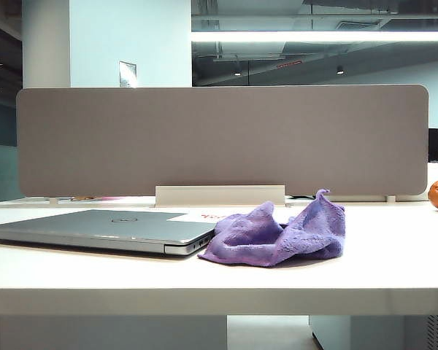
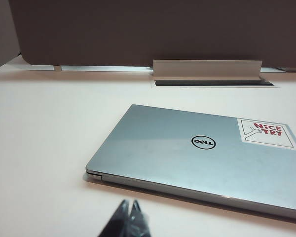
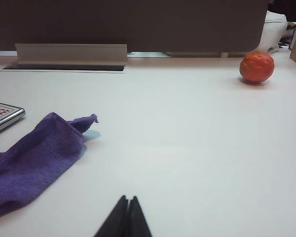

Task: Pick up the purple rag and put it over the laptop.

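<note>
On the left of the counter (image 1: 394, 262) lies the laptop (image 1: 102, 230), lid shut and flat, its round logo up and a red-lettered sticker (image 2: 266, 132) on the far right corner of the lid; closed like that, it offers me a broad level surface to drape something over. My left fingers (image 2: 129, 221) hover well above the near edge, short of the laptop's near side, pressed tip to tip with nothing between them, so I judge that arm is simply parked out of the way. Just right of the laptop, its crumpled left edge touching or almost touching the laptop's right corner, is the purple rag (image 1: 281, 233), bunched in loose folds with one corner standing up; those raised folds are, I think, the easiest place to pinch. My right fingers (image 3: 124, 219) hover near the front edge too, closed together and empty, with the rag off to their left and bare counter ahead. Being nearer the rag, this arm seems the natural one to fetch it. Far right, well apart from everything, sits an orange ball (image 3: 256, 66), no part of my job.
</note>
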`<state>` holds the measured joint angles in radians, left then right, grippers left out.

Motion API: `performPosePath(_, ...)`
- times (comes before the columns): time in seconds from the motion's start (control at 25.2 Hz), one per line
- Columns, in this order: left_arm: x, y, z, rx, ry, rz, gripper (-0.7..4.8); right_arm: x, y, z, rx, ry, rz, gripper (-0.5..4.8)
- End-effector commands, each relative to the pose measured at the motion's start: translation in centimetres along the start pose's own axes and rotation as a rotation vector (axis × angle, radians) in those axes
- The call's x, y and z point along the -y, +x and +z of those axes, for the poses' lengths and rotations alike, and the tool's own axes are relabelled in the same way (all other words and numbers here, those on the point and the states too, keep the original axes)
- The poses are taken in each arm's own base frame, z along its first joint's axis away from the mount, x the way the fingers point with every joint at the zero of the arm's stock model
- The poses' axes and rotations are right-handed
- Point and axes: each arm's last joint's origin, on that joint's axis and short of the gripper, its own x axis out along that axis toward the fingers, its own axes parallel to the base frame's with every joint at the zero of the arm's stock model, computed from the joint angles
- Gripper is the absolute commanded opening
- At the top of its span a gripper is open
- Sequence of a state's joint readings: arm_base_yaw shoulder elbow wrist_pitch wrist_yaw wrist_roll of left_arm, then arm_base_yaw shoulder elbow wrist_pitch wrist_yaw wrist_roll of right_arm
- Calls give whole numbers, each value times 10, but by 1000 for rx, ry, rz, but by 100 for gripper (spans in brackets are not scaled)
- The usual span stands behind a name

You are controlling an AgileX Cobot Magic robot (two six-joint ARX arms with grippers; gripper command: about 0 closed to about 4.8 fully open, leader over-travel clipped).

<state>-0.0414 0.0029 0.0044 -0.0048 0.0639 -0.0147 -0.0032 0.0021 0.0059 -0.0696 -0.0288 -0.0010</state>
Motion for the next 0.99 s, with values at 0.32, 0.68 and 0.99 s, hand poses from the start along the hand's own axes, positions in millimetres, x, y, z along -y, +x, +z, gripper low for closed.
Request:
performPosePath(0.32, 0, 0, 2, 7, 8, 4, -6, 0, 0, 0, 9, -3, -4, 22)
performPosePath(0.68, 0, 0, 2, 7, 7, 11, -6, 0, 0, 1, 19, 1, -3, 22)
performPosePath(0.99, 0, 0, 1, 7, 7, 11, -6, -5, 0, 1, 14, 80, 164, 22)
